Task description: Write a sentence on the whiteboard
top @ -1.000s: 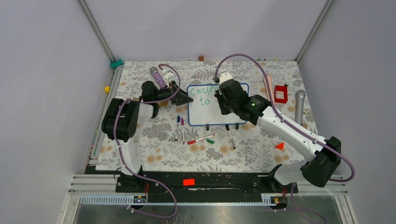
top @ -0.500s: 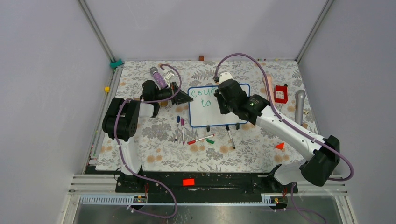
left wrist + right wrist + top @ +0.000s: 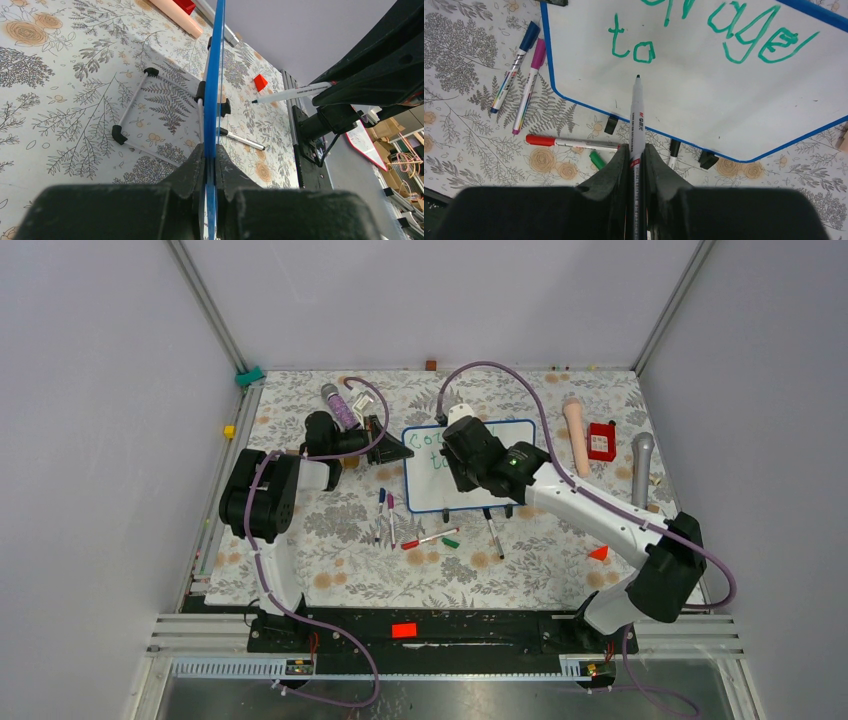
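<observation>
The whiteboard (image 3: 430, 492) stands on its black clip feet in the middle of the floral mat. My left gripper (image 3: 395, 453) is shut on its blue left edge (image 3: 216, 75). The sentence (image 3: 634, 47) reads "to" in green, under a partly cut-off "courage". My right gripper (image 3: 463, 468) is shut on a white marker (image 3: 637, 120) in front of the board face (image 3: 704, 100). The marker's tip points just below "to". In the left wrist view the marker (image 3: 295, 92) has its tip a little off the board. The right arm hides most of the writing in the top view.
Blue and pink markers (image 3: 385, 504), a red marker (image 3: 430, 538), a green cap (image 3: 451, 541) and a black marker (image 3: 494, 537) lie in front of the board. A pink cylinder (image 3: 575, 435), red box (image 3: 601, 441) and grey microphone (image 3: 641, 468) lie at right, a purple bottle (image 3: 340, 407) at back left.
My right gripper has moved a little left and down with the marker. The left gripper has closed on the board's edge.
</observation>
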`<move>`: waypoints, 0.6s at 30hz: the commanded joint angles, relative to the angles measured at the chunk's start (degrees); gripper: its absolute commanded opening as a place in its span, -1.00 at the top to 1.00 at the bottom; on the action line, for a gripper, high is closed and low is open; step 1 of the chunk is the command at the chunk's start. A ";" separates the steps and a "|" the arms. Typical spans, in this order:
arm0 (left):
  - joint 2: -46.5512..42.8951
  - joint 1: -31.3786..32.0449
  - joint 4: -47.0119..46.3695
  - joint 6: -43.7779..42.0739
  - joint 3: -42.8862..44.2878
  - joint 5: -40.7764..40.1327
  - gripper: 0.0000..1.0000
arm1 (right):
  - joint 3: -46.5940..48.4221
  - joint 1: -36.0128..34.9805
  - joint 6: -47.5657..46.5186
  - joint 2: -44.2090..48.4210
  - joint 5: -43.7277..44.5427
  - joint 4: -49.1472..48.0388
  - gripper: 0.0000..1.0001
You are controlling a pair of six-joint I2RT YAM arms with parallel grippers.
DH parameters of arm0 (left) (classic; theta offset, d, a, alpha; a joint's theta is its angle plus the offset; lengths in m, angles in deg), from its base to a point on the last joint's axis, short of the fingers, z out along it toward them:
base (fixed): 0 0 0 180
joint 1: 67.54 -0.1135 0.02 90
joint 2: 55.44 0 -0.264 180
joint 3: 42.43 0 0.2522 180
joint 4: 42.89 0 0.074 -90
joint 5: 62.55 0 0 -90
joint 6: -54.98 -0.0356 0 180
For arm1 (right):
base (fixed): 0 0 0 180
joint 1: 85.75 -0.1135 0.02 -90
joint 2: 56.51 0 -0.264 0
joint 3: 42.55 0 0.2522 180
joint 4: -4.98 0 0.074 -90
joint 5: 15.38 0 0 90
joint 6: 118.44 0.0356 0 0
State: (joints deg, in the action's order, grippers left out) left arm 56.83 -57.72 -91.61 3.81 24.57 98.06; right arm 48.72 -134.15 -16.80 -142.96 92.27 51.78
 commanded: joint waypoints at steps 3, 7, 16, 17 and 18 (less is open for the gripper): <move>0.66 0.27 -2.77 -1.43 2.11 2.72 1.00 | -3.21 -1.18 1.31 1.56 1.76 0.21 1.00; 1.14 0.27 -2.65 -1.16 2.45 2.87 1.00 | -7.26 -2.22 0.36 4.21 2.95 -3.04 1.00; 1.09 0.26 -2.25 -0.67 2.48 3.16 1.00 | -13.04 -2.79 -1.53 6.34 5.54 -8.72 1.00; 1.11 0.27 -2.21 -0.67 2.37 3.17 1.00 | -12.78 -2.83 -1.87 6.02 5.55 -9.11 1.00; 1.00 0.24 -2.17 -0.72 2.26 3.20 1.00 | -12.26 -2.84 -2.21 5.44 5.54 -9.34 1.00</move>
State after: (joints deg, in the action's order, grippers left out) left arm 57.95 -57.74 -91.61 4.48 25.35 98.08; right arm 35.98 -136.38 -17.41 -138.57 95.24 47.10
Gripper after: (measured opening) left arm 0.054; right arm 0.178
